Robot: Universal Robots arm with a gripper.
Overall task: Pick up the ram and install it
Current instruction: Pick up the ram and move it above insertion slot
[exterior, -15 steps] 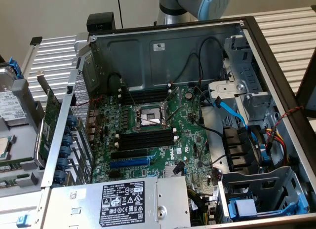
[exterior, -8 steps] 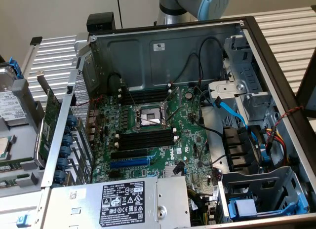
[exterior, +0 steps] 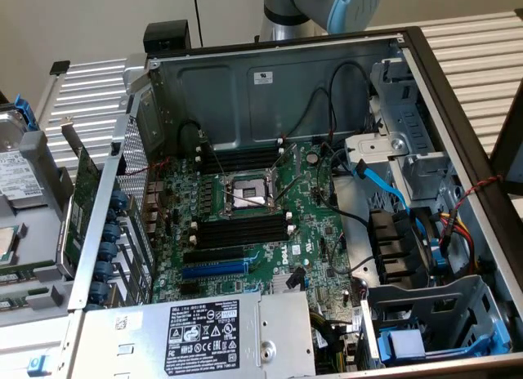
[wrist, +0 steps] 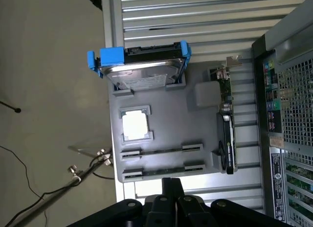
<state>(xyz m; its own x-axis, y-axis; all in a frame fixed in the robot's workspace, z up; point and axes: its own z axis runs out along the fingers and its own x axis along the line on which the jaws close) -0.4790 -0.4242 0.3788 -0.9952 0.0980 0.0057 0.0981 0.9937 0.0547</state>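
Note:
Two ram sticks stand on edge in grey holders on the grey tray [wrist: 166, 119]: one ram stick [wrist: 161, 150] and a second ram stick [wrist: 164, 169] closer to my gripper. The exterior view's left edge also shows the ram sticks [exterior: 20, 273]. My gripper [wrist: 171, 184] hangs above the tray, near the closer stick and not touching it, with nothing in it. In the exterior view only the arm [exterior: 327, 5] shows, behind the case. The black memory slots [exterior: 241, 230] with white end clips lie on the motherboard [exterior: 245, 256] beside the CPU socket [exterior: 245, 193].
On the tray are a hard drive in a blue caddy [wrist: 139, 65], a CPU [wrist: 134, 125] and a green expansion card [wrist: 227, 134] on edge. The open case's wall [exterior: 106, 224] rises between the tray and the motherboard. Cables [exterior: 384, 183] and a power supply [exterior: 204, 330] crowd the case.

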